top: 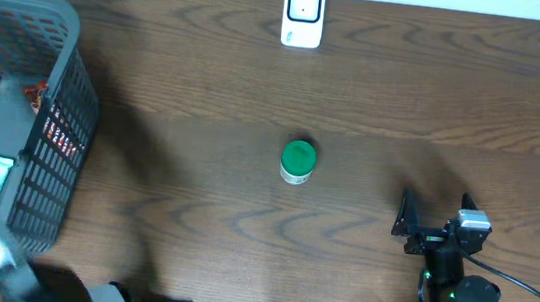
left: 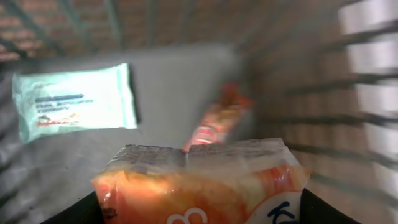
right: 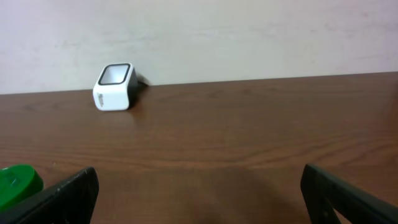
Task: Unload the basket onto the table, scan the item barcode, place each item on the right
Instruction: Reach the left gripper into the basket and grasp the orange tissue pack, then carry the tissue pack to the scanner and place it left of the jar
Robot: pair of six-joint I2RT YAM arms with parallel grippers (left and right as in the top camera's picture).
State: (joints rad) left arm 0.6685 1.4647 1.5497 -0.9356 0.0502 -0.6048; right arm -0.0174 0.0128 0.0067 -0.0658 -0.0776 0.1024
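My left gripper pinches the orange packet between its fingers, above the grey basket; a white wipes pack lies at ten o'clock. My right gripper is spread wide, empty, over the table. The scanner is at eleven o'clock, a green-lidded jar at nine.
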